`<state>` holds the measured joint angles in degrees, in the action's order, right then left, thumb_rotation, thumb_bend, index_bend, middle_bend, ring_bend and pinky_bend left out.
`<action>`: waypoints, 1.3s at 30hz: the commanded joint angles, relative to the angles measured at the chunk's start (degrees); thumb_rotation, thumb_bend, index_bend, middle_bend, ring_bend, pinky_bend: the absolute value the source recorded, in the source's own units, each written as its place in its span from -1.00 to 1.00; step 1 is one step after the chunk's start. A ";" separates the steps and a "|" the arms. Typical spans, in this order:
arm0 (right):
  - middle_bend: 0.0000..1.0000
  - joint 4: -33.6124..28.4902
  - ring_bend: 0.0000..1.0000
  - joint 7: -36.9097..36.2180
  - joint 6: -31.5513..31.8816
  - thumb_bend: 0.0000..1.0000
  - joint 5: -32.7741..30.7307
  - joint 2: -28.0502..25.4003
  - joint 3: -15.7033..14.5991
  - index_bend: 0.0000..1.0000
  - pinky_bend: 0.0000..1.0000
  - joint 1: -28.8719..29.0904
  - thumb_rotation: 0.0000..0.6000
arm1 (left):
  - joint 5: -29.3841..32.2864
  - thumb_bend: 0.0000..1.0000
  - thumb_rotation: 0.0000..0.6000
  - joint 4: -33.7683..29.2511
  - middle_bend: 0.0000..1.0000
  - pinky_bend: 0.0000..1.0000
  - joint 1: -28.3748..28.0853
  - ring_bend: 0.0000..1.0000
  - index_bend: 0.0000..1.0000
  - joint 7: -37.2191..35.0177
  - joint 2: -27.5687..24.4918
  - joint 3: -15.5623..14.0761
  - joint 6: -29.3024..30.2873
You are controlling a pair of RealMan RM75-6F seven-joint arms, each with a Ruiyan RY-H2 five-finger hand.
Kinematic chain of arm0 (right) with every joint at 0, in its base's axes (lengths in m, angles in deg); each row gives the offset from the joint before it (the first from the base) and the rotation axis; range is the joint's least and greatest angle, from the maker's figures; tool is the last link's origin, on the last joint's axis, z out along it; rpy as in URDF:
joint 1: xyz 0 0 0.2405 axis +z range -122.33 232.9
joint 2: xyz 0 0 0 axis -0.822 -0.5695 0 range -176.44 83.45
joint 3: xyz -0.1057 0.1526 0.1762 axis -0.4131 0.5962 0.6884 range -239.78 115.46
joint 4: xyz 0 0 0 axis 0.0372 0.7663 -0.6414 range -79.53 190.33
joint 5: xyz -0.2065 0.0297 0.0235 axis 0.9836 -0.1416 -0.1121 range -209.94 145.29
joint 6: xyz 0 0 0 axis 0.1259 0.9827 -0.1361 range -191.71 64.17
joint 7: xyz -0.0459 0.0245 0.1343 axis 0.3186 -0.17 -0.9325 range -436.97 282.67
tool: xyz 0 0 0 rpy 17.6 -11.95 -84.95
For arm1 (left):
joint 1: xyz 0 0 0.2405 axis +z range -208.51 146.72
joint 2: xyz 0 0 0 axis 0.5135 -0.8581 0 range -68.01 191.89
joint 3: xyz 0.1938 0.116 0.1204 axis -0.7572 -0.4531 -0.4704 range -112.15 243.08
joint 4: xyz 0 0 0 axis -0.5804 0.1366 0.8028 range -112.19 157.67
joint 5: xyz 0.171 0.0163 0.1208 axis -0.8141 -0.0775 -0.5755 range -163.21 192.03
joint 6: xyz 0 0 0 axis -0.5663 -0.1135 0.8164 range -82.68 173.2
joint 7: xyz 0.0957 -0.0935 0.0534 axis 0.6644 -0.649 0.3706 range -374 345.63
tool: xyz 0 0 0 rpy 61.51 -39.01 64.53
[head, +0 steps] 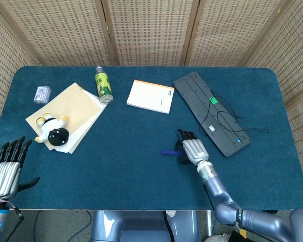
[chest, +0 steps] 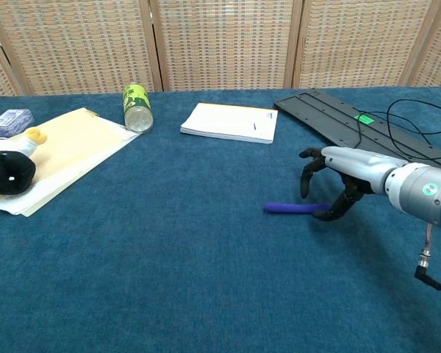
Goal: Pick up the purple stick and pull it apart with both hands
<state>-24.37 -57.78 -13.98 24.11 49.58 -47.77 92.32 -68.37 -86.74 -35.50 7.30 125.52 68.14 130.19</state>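
The purple stick [chest: 290,208] [head: 167,153] lies flat on the blue table, right of the middle. My right hand [chest: 336,177] [head: 191,148] hovers over the stick's right end with its fingers curled downward and apart; the thumb is close to that end, and nothing is held. In the head view the hand hides the stick's right end. My left hand [head: 5,169] is held above the table's near left corner, fingers spread and empty; the chest view does not show it.
A black keyboard [head: 209,112] [chest: 367,140] with a cable lies at the back right, close behind my right hand. A white notepad [head: 151,96], a green bottle [head: 103,86], yellow paper [head: 70,112] and a plush toy [head: 53,131] sit to the back and left.
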 commanded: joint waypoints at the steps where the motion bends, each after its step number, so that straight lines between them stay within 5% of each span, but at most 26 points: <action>1: -1.00 0.95 -1.00 0.98 0.13 -0.07 -1.17 0.97 -0.23 -0.04 -1.00 0.64 1.00 | 0.05 -1.00 1.00 0.04 -1.00 -1.00 -0.02 -1.00 -1.00 -0.01 0.01 -0.01 0.00; 39: -0.82 3.91 -1.00 0.18 2.74 0.10 -3.50 4.00 -1.12 0.33 -1.00 2.60 1.00 | 0.72 -1.00 1.00 0.20 -1.00 -1.00 -0.57 -1.00 -1.00 0.09 0.08 -0.36 -0.39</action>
<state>-20.11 -57.33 -11.27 20.51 53.79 -49.03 94.96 -67.65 -86.54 -36.07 7.39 125.60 67.79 129.80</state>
